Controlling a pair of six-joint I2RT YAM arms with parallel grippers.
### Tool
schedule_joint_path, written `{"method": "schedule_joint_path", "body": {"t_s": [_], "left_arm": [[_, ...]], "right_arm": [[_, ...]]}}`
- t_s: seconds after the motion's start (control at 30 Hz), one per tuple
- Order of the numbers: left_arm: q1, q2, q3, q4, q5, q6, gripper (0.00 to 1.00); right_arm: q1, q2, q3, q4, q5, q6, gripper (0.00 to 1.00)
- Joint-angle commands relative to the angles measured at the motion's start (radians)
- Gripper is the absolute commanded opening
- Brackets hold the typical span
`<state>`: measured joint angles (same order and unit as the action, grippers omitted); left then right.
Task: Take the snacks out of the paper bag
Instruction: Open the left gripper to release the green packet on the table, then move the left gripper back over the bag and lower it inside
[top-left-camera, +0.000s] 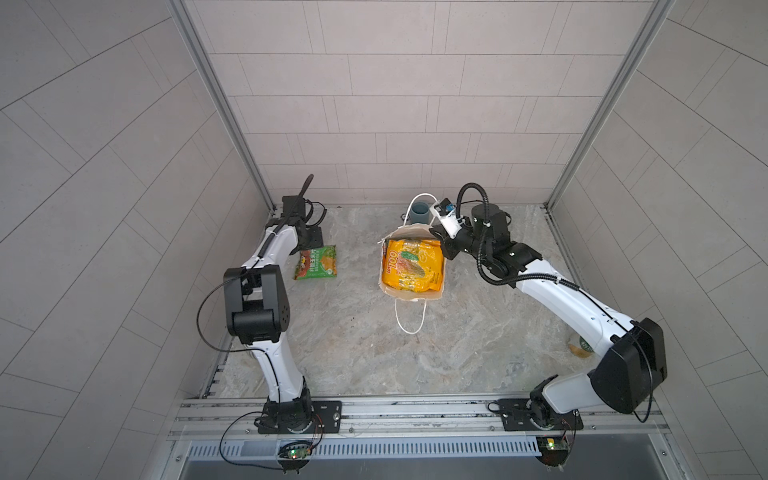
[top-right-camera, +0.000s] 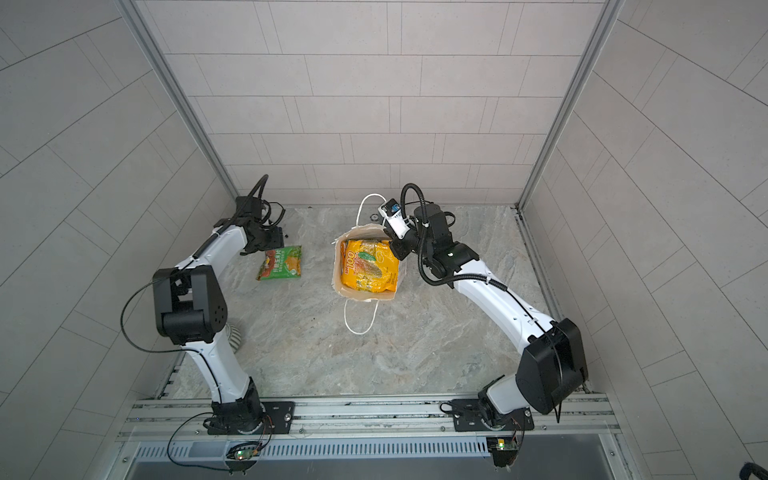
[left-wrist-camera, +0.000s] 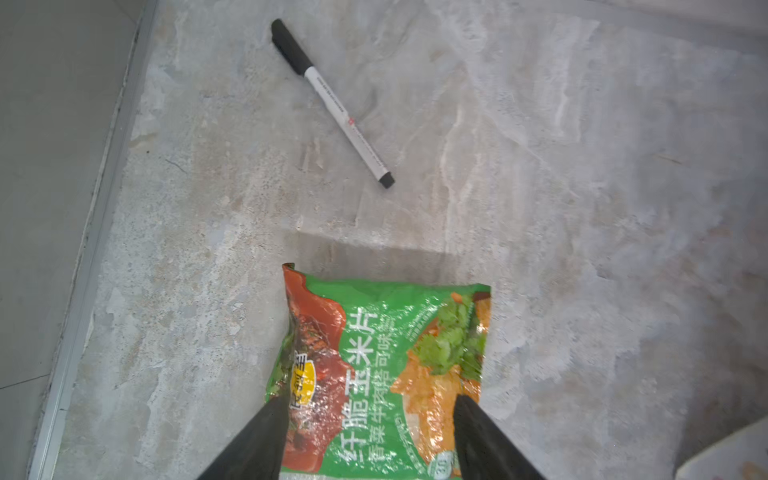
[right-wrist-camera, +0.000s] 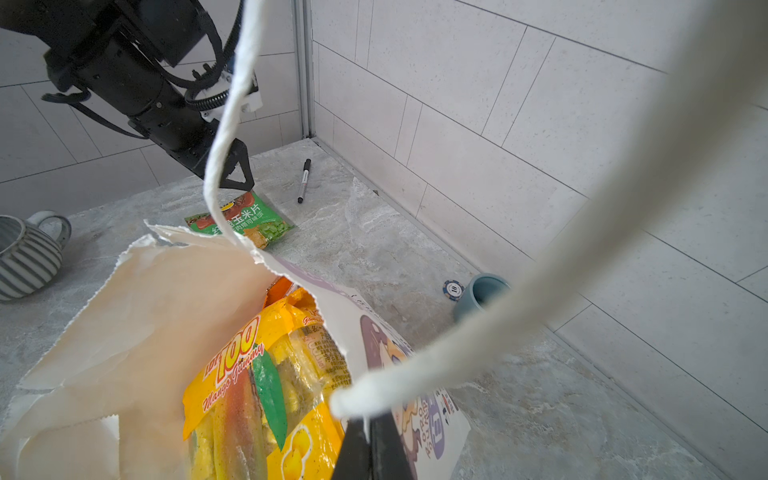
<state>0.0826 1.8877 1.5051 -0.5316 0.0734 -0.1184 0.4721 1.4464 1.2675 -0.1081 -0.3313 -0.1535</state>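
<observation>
Two snack packets are in plain sight. One green packet (top-left-camera: 316, 262), glossy, printed with white Chinese characters and red and orange food pictures, lies flat on the table (top-left-camera: 353, 353), left of the bag (top-left-camera: 411, 296) and well apart from it. One yellow packet (top-left-camera: 411, 264), marked "100" and "Mango Gummy" beside a green leaf, fills the mouth of the white paper bag, which stands open-topped near the table's middle. An orange edge peeks from behind that packet in the right wrist view. What lies deeper in the bag cannot be told. A cartoon print covers the bag's outer wall.

The left gripper (left-wrist-camera: 372, 399) hangs just over the far left end of the green packet, fingers spread, one above each side of it. Whether they touch the plastic cannot be told. The right gripper (right-wrist-camera: 370, 424) is pressed together on the bag's rim at its far right corner, just beside the spot where a cord is fixed, with the yellow packet just inside that wall.

By count: one bag with two cord handles (top-left-camera: 409, 320), one pen (left-wrist-camera: 332, 104) lying beyond the green packet toward the back corner, one grey-blue cup (right-wrist-camera: 482, 291) behind the bag with one chip (right-wrist-camera: 453, 288) just beside it, and one striped mug (right-wrist-camera: 25, 253).
</observation>
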Motion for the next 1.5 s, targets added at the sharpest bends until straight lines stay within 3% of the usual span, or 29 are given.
{"method": "schedule_joint_path", "body": {"t_s": [0.0,0.5,0.83,1.0,1.2,1.3,1.47], "left_arm": [[-0.01,0.057,-0.028,0.007,0.001,-0.02,0.67],[-0.008,0.209,0.069,-0.074,-0.044,0.02,0.7],[-0.009,0.236,0.124,-0.091,0.005,0.077,0.71],[-0.02,0.103,0.067,-0.068,0.004,0.046,0.69],[-0.074,-0.223,-0.106,0.082,0.005,-0.045,0.68],[-0.152,-0.35,-0.145,0.1,-0.025,-0.083,0.67],[-0.369,-0.563,-0.222,0.179,-0.069,-0.074,0.67]], "right_arm": [[-0.003,-0.043,0.005,0.033,0.007,0.003,0.0],[-0.003,-0.038,0.004,0.034,0.014,0.003,0.0],[-0.003,-0.041,0.004,0.031,0.018,0.002,0.0],[-0.003,-0.046,0.006,0.028,0.008,0.001,0.0],[-0.002,-0.052,0.005,0.029,-0.005,-0.001,0.0],[-0.001,-0.052,0.003,0.032,-0.011,0.0,0.0],[-0.001,-0.048,0.003,0.031,-0.011,0.002,0.0]]}}
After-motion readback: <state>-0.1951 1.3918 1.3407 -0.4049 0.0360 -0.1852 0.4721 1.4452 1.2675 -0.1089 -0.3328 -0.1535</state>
